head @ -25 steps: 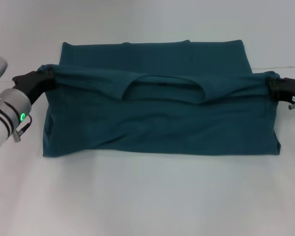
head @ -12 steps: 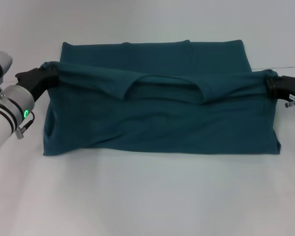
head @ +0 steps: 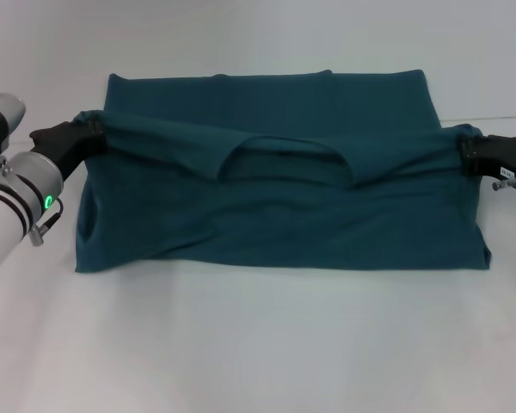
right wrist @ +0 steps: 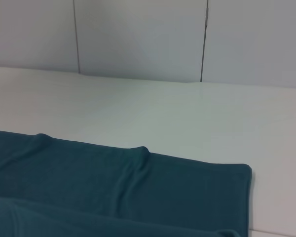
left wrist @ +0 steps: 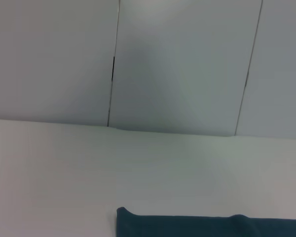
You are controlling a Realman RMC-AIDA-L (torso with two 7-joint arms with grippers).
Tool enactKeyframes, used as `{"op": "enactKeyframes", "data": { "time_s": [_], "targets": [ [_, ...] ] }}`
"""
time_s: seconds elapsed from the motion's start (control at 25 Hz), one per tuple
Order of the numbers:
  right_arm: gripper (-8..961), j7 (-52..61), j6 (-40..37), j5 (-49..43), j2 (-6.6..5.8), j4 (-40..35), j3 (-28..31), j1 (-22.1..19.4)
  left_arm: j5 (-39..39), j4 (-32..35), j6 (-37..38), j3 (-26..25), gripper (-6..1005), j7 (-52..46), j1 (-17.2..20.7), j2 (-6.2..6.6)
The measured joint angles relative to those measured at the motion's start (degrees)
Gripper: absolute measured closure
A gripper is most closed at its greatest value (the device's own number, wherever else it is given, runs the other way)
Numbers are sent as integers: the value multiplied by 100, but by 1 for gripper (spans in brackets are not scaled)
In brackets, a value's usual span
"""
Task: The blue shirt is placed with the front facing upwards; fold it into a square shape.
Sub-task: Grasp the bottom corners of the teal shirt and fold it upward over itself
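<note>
Shirt taut between left pincer; right pincer

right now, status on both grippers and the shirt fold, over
Left gripper and right gripper each shut on an end of the blue shirt's lifted fold edge. Shirt half-folded on the white table, far layer flat. Nothing in the way.

Left arm: silver-grey cylinder, ringed with dark bands, lit by a small green lamp, tipped with a black left claw. Right claw: black too, blocky, marked with a small white label beside a screw.
</note>
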Motion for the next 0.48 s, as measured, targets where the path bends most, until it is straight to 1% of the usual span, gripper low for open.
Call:
{"op": "enactKeyframes", "data": {
  "time_s": [0.12,0.24,0.36,0.48],
  "targets": [
    [811,-43,30,50,18,1,6,9,0,-30,1,0,939,3,4,-2],
    [811,-39,122,336,38,1,4,0,1,-42,5,0,938,3,4,-3],
    [810,-10,138,389,29,1,0,-8,-6,-47,4,-4,938,-25,4,-3],
    [809,19,161,376,4,1,-50,-1,-112,-49,3,-8,896,-40,10,-4]
  ]
}}
